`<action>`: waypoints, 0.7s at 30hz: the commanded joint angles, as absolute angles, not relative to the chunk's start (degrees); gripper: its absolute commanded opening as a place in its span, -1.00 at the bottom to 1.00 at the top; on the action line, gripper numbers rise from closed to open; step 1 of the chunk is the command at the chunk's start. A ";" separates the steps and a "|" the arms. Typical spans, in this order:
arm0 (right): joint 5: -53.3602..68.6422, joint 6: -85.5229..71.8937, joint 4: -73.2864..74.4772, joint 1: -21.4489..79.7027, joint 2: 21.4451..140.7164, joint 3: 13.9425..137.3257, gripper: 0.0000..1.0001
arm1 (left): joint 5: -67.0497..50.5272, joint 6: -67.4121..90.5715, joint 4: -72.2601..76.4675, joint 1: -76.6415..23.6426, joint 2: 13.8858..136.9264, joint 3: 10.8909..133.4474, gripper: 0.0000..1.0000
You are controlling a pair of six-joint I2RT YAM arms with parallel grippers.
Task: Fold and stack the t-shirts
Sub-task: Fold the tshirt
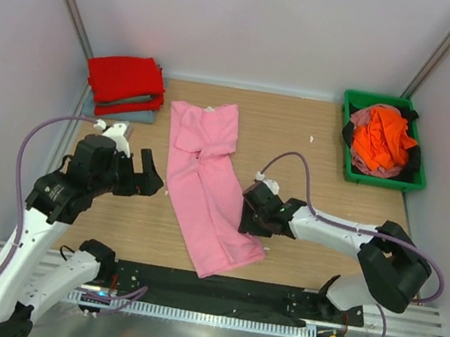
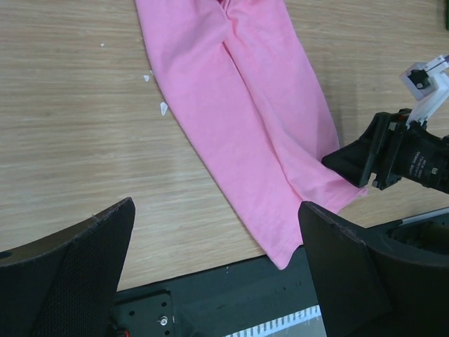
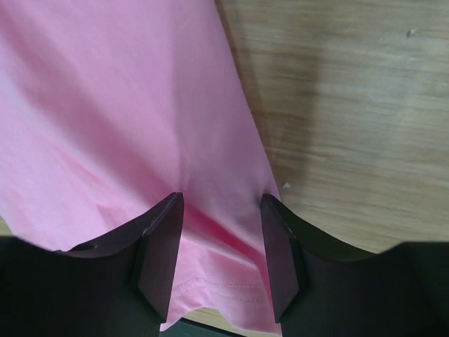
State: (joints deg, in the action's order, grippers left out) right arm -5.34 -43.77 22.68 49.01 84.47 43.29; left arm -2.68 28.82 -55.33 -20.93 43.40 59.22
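Right wrist: right tool (image 3: 221, 210) half-open astride pink shirt (image 3: 105, 105) hem, ungripped; left tool (image 2: 217, 210) wide open, empty. Next: pinch hem, fold.

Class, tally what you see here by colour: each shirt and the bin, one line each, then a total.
Pink shirt: 1
Red shirts: 2
Grey-blue shirt: 1
Orange shirt: 1
Green bin: 1
Total: 6
The paler cloth bunched in the bin is too crumpled to count.
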 commanded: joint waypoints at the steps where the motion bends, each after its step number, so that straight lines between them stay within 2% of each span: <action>1: -9.57 -49.65 20.83 52.80 81.39 40.18 -0.05 | -3.52 29.88 -55.72 -20.83 41.93 57.13 0.99; 4: -10.28 -53.86 20.30 56.76 80.16 37.89 -0.23 | -2.99 29.71 -56.42 -20.83 40.70 56.69 0.99; 9: -13.18 -63.09 22.06 67.22 79.71 37.61 -0.26 | -2.81 29.44 -57.57 -20.83 39.82 56.60 0.99; 14: -18.79 -70.22 31.18 79.17 83.57 46.74 -0.25 | -3.69 29.01 -57.31 -20.92 39.29 56.42 0.99; 17: -23.61 -68.39 40.14 80.51 85.77 55.96 -0.03 | -5.35 28.39 -56.95 -20.83 39.37 56.25 0.99; 18: -25.99 -67.33 42.86 80.25 86.13 61.29 0.26 | -6.32 28.13 -56.08 -20.83 39.37 55.99 0.99; 21: -30.76 -59.35 49.57 74.20 86.66 69.93 0.68 | -11.15 27.86 -53.80 -20.83 39.38 54.23 0.99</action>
State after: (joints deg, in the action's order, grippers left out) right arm -20.69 -64.64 40.73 79.18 87.44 61.17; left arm -5.80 29.28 -56.73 -20.93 39.51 55.77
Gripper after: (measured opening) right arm 0.780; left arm 0.996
